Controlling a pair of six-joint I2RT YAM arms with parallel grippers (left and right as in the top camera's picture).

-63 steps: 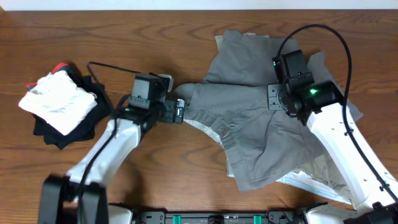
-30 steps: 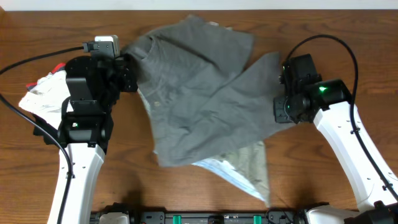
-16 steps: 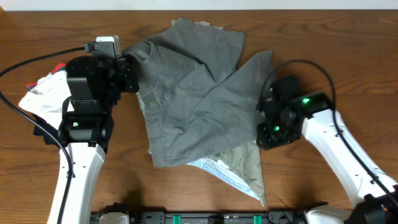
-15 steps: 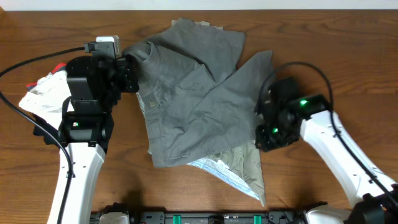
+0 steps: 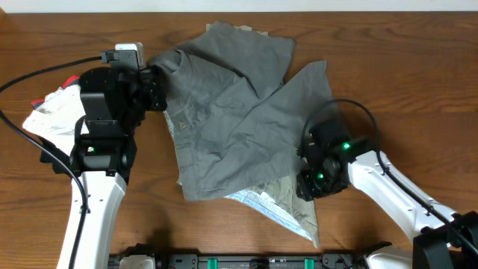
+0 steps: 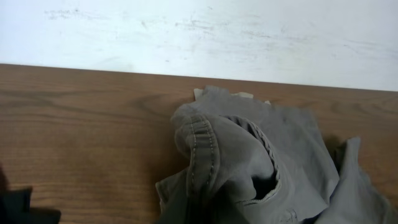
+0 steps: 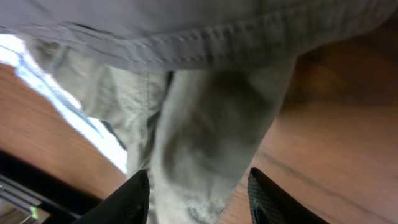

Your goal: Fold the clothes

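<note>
1. Cloth covers the middle of the wooden table (image 5: 388, 45): the grey shorts (image 5: 231, 119) lie spread and wrinkled, one leg reaching toward the far edge.
2. Under their near side we see the beige garment (image 5: 299, 205). It pokes out toward the front edge, with a pale bluish-white lining showing beside it.
3. Our left gripper (image 5: 153, 88) sits at the left corner of the grey shorts, where the cloth is gathered up to it.
4. In the left wrist view the stitched waistband (image 6: 202, 155) stands bunched off the table and runs down out of the picture. The fingers themselves are out of sight, but we read the jaws as closed on the waistband.
5. Our right gripper (image 5: 310, 183) is low over the near right edge of the pile, where grey meets beige.
6. In the right wrist view its two black fingertips (image 7: 134, 199) stand wide apart with nothing pinched. The beige garment hangs in folds between them, and a stitched hem of the grey shorts crosses above.
7. At the left edge, a white cloth (image 5: 63, 119) rests on a dark stack (image 5: 56, 161), apart from the shorts.
</note>
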